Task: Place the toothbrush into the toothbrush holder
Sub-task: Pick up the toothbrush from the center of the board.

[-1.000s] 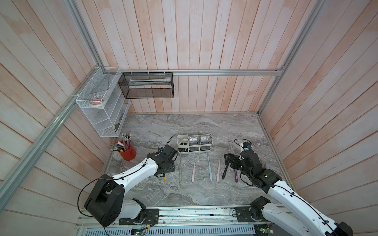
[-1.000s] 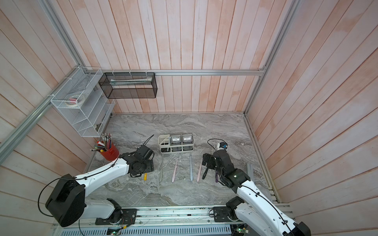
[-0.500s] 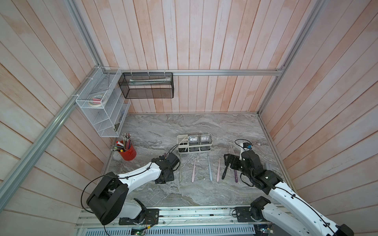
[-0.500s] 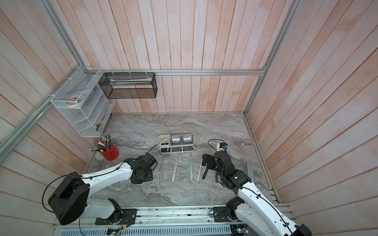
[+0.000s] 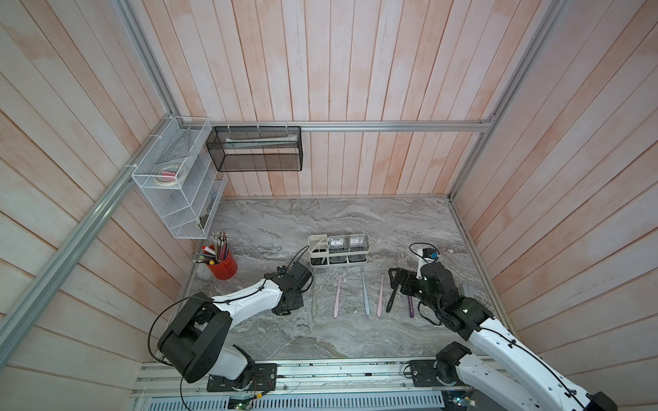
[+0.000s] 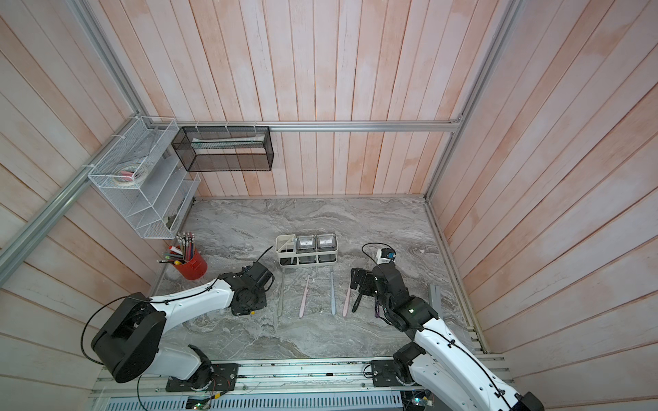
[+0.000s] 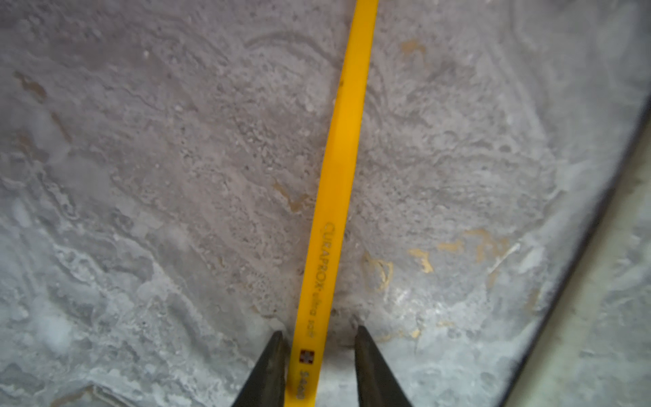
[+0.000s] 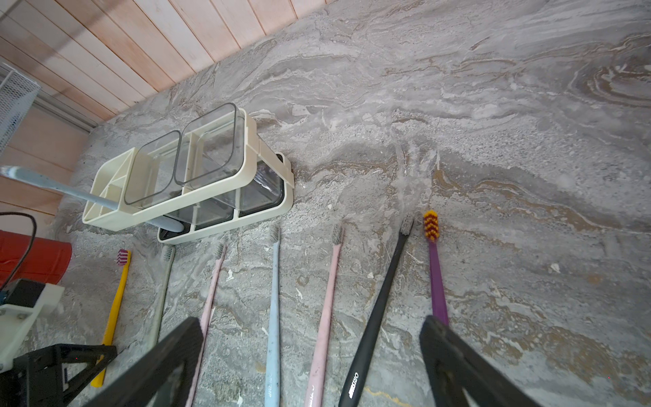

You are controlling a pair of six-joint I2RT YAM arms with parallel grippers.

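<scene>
The yellow toothbrush (image 7: 338, 197) is seen lying flat on the grey marbled bench (image 5: 320, 220), at the left end of a row of brushes laid side by side in front of the toothbrush holder (image 8: 252, 141). Its handle is straddled near the butt end by the left gripper (image 7: 318, 331). The fingers (image 7: 271, 370) are set apart, one close against the handle and a narrow gap left at the other, so no clamp is shown. The holder is stood upright on the bench, with a pale blue toothbrush (image 8: 53, 186) leaned in its divided end and two clear cups (image 8: 208, 144) seated beside that. The row is continued, left to right, by a grey brush (image 8: 163, 292), a pink brush (image 8: 211, 296), a blue brush (image 8: 274, 299), a second pink brush (image 8: 327, 299), a black brush (image 8: 384, 299) and a purple brush (image 8: 436, 282). The right gripper (image 8: 310, 321) is held above the row's right end, its fingers spread wide and empty. A red cup of pencils (image 5: 222, 265) is placed apart, to the left of the holder
</scene>
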